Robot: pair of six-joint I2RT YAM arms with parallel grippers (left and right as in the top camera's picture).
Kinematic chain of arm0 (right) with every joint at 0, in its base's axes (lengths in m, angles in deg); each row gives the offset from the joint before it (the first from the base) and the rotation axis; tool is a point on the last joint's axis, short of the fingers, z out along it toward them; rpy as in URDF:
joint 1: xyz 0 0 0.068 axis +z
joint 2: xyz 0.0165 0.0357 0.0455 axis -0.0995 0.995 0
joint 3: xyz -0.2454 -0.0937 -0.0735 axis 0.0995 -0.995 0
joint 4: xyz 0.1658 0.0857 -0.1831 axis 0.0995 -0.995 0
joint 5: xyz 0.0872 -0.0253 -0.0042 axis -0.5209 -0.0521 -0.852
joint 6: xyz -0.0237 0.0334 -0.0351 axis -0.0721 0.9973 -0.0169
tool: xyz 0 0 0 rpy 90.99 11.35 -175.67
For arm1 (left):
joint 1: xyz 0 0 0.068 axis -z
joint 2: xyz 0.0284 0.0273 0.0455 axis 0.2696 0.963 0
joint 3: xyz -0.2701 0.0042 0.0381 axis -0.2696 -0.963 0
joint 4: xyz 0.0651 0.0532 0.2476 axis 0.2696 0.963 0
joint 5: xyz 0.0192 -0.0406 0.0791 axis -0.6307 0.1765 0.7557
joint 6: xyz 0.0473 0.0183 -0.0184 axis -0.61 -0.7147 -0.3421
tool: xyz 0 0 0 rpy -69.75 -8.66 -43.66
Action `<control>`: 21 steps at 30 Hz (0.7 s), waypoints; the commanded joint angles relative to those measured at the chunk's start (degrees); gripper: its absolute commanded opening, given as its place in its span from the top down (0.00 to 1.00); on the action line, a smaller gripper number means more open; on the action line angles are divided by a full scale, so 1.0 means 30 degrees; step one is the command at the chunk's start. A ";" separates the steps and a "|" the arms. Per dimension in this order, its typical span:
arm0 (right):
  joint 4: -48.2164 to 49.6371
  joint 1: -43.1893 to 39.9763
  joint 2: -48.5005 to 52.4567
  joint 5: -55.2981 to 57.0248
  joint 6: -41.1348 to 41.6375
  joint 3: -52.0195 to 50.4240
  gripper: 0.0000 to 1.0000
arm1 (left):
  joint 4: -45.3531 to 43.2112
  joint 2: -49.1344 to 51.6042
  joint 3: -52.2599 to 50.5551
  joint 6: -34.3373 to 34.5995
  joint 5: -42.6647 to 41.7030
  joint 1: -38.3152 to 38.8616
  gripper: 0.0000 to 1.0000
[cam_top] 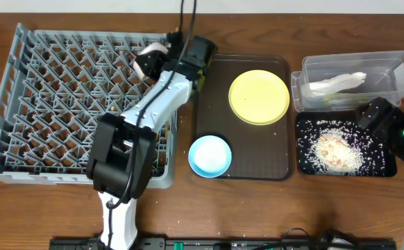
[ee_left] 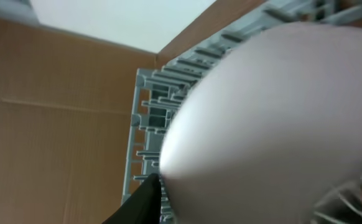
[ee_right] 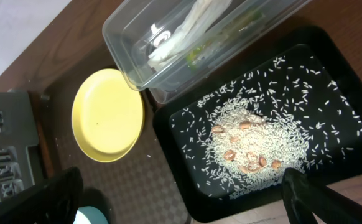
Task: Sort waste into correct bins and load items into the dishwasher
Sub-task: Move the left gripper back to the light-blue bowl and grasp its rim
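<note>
My left gripper is over the back right corner of the grey dishwasher rack, gripping a tilted small white bowl. The left wrist view is filled by the white bowl; one black finger lies against its edge above the rack. My right gripper hangs open over the black tray of rice crumbs, with nothing between its fingers. The right wrist view shows the right gripper above the tray and rice. The clear tub holds the napkin.
A dark brown serving tray between rack and bins carries the yellow plate and, at its front left corner, the light blue bowl. The right wrist view shows the plate and clear tub.
</note>
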State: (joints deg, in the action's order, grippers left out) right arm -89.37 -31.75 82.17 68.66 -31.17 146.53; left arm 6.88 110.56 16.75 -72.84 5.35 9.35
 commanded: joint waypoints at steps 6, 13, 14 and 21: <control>-0.0022 -0.0153 0.0007 0.0058 0.0109 0.0109 0.01 | 0.2295 0.0058 -0.0168 0.2718 -0.0364 0.2091 0.73; -0.0022 -0.0153 0.0007 0.0058 0.0109 0.0109 0.01 | 0.3621 -0.1005 -0.0146 0.4364 -0.3774 0.3912 0.69; -0.0022 -0.0153 0.0007 0.0058 0.0109 0.0109 0.01 | 0.3614 -0.1311 -0.0146 0.4415 -0.4393 0.4138 0.69; -0.0022 -0.0153 0.0007 0.0058 0.0109 0.0109 0.01 | 0.3424 -0.4991 -0.0146 0.5727 -1.5344 0.5064 0.61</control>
State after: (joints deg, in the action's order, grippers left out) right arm -89.37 -31.75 82.17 68.66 -31.17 146.53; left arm 17.63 101.57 16.12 -59.73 -20.51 24.96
